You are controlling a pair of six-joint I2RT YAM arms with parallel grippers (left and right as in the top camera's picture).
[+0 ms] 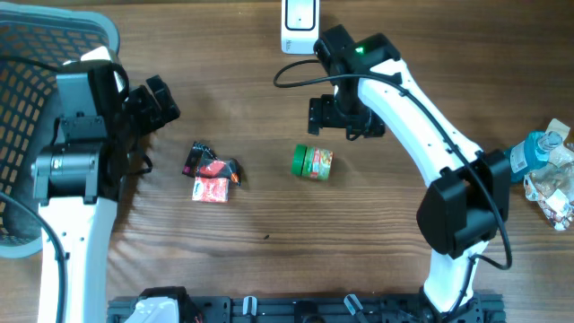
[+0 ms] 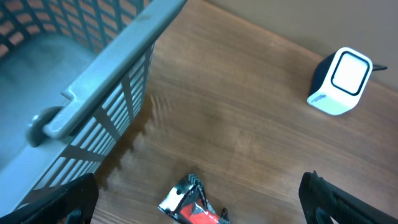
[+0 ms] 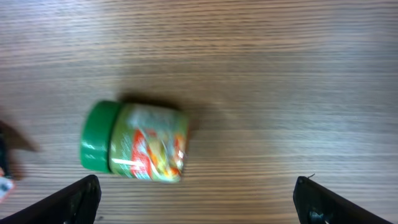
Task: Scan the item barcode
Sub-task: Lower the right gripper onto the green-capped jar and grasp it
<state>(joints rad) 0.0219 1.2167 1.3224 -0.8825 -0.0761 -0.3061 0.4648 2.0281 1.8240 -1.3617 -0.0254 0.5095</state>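
Open wooden bench (image 1: 269, 260) is seen nearest the arms. At mid-bench a green-lidded jar (image 3: 135, 143) is laid on its side just beside the spread right jaws, label unreadable. Left jaws are spread beside the basket (image 1: 27, 108). A white scanner (image 1: 299, 22) is set at the far edge.

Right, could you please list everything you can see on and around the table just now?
basket: one, grey-blue, far left
scanner: one, white, far edge, centre
jar: one, green lid, on its side, centre
packets: small pile, red and black, left of the jar; count unclear
bottle: one, blue with white label, right edge
table: one, brown wood
left gripper: black, open, beside the basket
right gripper: black, open, near the jar, not touching
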